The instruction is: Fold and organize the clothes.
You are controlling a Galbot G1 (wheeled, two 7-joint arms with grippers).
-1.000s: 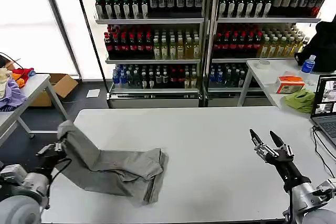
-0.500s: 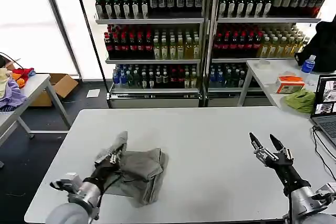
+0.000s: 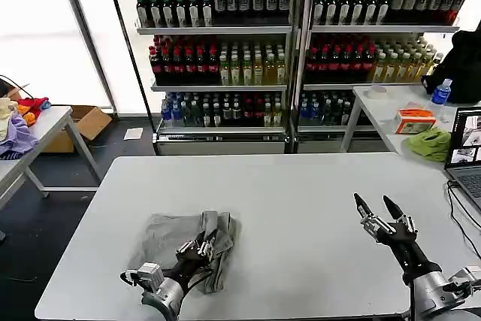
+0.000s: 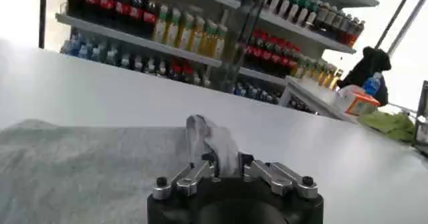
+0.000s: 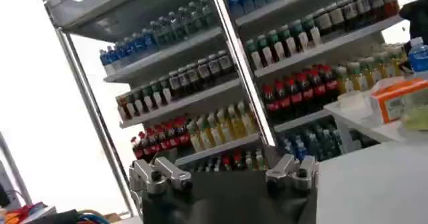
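A light grey shirt (image 3: 169,238) lies folded over on itself at the near left of the white table (image 3: 301,186). My left gripper (image 3: 209,242) rests low on the garment's right side, shut on a pinched ridge of the grey fabric (image 4: 212,142). The rest of the shirt (image 4: 80,172) spreads flat in the left wrist view. My right gripper (image 3: 370,204) hovers open above the table's near right, away from the shirt, with its two dark fingertips pointing up and apart.
Drink shelves (image 3: 293,43) stand behind the table. A side table at right carries a lime-green cloth (image 3: 431,144), an orange box (image 3: 415,120), a bottle (image 3: 441,92) and a laptop (image 3: 466,148). Coloured fabrics (image 3: 19,122) lie on a table at far left.
My left gripper carried the shirt's raised left part rightward and down over the rest, so the garment now lies folded and flatter. The right gripper barely moved.
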